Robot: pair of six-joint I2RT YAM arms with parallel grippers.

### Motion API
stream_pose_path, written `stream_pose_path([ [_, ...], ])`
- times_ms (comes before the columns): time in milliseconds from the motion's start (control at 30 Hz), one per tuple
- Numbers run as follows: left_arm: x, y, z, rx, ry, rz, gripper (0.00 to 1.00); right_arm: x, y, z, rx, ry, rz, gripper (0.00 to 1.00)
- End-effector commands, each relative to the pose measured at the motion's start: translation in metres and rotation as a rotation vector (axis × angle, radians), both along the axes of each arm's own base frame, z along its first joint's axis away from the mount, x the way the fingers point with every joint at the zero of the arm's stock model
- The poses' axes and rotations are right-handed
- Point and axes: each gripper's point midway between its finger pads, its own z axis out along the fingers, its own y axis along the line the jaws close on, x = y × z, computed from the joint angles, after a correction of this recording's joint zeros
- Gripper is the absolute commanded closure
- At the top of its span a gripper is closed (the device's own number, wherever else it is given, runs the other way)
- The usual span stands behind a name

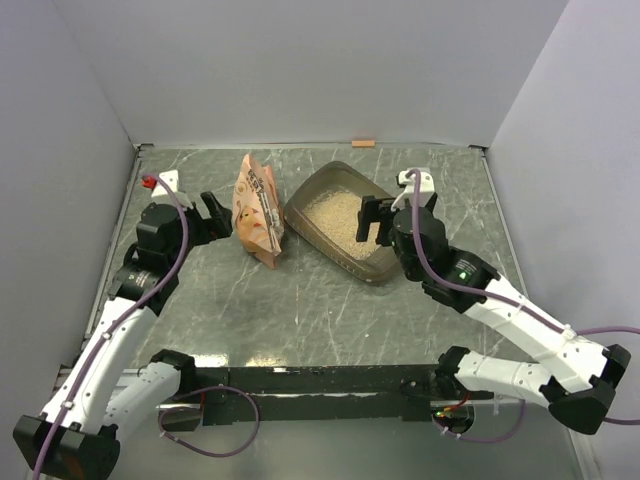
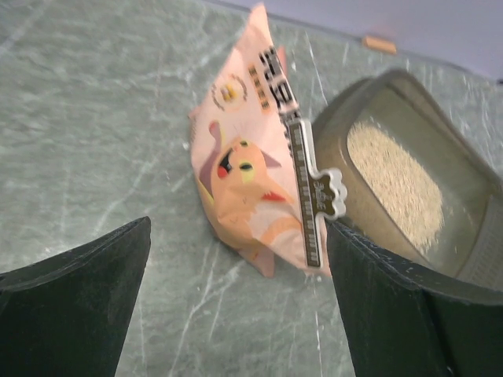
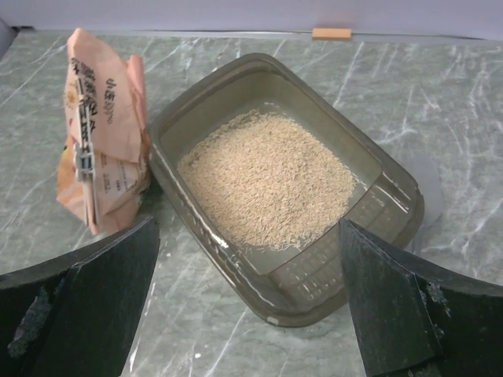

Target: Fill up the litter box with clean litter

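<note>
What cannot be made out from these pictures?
Crinkled orange-pink printed bag: opaque in every view, so its contents are hidden.
Dark brown-grey translucent plastic tray: right part cut off by the left wrist picture's edge.
Small orange strip by the far wall: too small in all views to identify.

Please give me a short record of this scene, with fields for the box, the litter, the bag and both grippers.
litter box: on the table, set diagonally, uncovered
clean litter: pale layer over the middle of the box floor; ridged end bare
bag: beside the box, on its left in the top view
left gripper: open, empty, facing the bag
right gripper: open, empty, above the box
</note>
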Motion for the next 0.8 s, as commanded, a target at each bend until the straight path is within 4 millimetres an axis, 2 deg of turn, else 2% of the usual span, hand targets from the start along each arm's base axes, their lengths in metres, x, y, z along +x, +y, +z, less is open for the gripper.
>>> stream_pose_path([
  [0, -0.002, -0.018, 0.008, -0.05, -0.066, -0.095, 0.03, 0.012, 0.0, 0.008, -0.028, -0.024, -0.058, 0.0],
  [100, -0.005, -0.021, 0.007, -0.051, -0.078, -0.119, 0.03, 0.015, 0.012, 0.006, -0.047, -0.021, -0.005, 0.0],
  [233, -0.005, -0.023, -0.001, -0.041, -0.055, -0.137, 0.03, 0.013, 0.046, 0.004, -0.017, -0.005, 0.154, 0.0],
  [267, -0.005, -0.023, -0.001, -0.041, -0.053, -0.137, 0.03, 0.013, 0.053, 0.009, -0.001, -0.006, 0.179, 0.0],
  [333, -0.007, -0.026, -0.002, -0.052, -0.052, -0.152, 0.03, 0.014, 0.073, 0.001, 0.018, 0.036, 0.237, 0.01],
  [367, -0.008, -0.026, -0.002, -0.055, -0.055, -0.154, 0.03, 0.016, 0.08, 0.007, 0.039, 0.038, 0.251, 0.0],
  [400, -0.008, -0.026, -0.002, -0.063, -0.058, -0.154, 0.03, 0.019, 0.091, -0.001, 0.046, 0.071, 0.273, 0.01],
  [467, -0.009, -0.023, -0.002, -0.06, -0.062, -0.146, 0.03, 0.018, 0.109, 0.001, 0.086, 0.095, 0.329, 0.0],
  [633, -0.012, -0.021, -0.002, -0.056, -0.067, -0.146, 0.03, 0.025, 0.151, -0.018, 0.169, 0.201, 0.39, 0.02],
  [767, -0.013, -0.017, 0.0, -0.057, -0.078, -0.135, 0.03, 0.04, 0.183, -0.032, 0.198, 0.244, 0.419, 0.03],
])
